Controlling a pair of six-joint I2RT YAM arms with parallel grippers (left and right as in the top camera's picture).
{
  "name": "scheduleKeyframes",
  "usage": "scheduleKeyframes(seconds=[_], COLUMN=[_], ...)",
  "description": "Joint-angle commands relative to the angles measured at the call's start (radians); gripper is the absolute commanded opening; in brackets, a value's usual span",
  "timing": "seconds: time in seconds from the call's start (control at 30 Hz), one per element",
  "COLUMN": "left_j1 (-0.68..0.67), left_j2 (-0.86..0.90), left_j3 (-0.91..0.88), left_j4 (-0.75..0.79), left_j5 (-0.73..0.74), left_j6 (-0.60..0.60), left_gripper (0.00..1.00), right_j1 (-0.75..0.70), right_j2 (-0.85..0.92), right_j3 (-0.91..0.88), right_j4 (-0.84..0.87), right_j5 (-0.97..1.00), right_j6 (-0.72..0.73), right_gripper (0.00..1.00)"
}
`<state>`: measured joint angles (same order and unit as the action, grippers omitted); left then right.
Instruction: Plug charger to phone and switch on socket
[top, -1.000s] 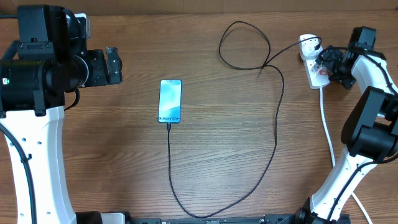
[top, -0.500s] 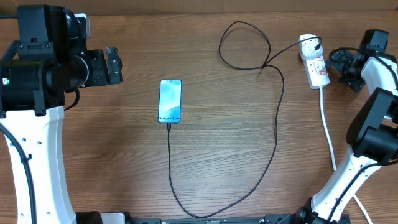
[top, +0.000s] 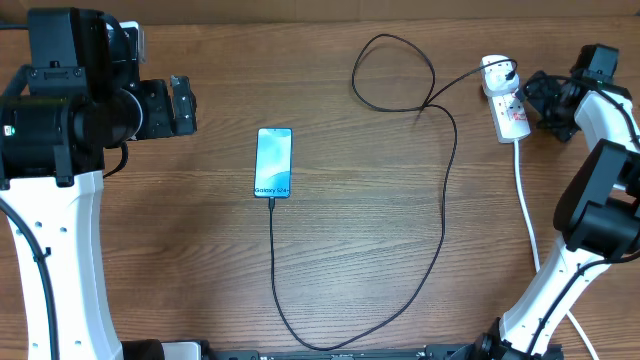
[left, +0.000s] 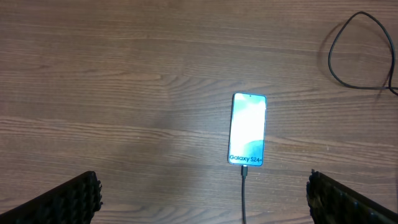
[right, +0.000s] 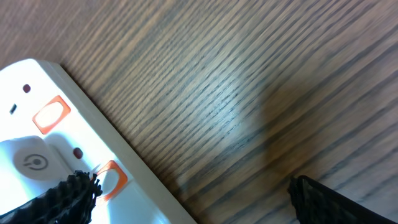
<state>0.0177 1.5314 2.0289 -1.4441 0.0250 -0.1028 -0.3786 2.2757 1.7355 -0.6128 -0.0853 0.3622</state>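
Observation:
The phone (top: 274, 162) lies mid-table, screen lit teal, reading "Galaxy S24"; it also shows in the left wrist view (left: 247, 129). The black charger cable (top: 443, 215) is plugged into the phone's near end, runs toward the front edge, loops up and back to its white adapter (top: 494, 70) seated in the white socket strip (top: 512, 116). The strip with orange-red switches fills the right wrist view's left corner (right: 43, 149). My right gripper (top: 546, 102) is open just right of the strip, one finger over its edge. My left gripper (top: 182, 106) is open, held left of the phone.
The strip's thick white cord (top: 527, 210) trails down the right side toward the front edge beside the right arm base. The cable forms a loop (top: 392, 72) at the back centre. Bare wood lies between the phone and the cable.
My right gripper drew away from the strip to the right, then came back a little toward it. The phone, cable and left arm stayed put.

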Motion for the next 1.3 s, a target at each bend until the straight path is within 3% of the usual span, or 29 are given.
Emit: scheduleKeyframes(seconds=[0.0,1.27], left_j1=[0.002,0.002], left_j2=[0.000,0.000], left_j3=[0.003,0.003], left_j4=[0.001,0.001], left_j5=[-0.009,-0.009], left_j6=[-0.010,-0.010], left_gripper=[1.00,1.00], right_j1=[0.004,0.027], right_j2=[0.025,0.027], right_j3=[0.031,0.018], right_j4=[0.006,0.000], right_j5=[-0.014,0.013], right_j6=[0.000,-0.022], right_gripper=[1.00,1.00])
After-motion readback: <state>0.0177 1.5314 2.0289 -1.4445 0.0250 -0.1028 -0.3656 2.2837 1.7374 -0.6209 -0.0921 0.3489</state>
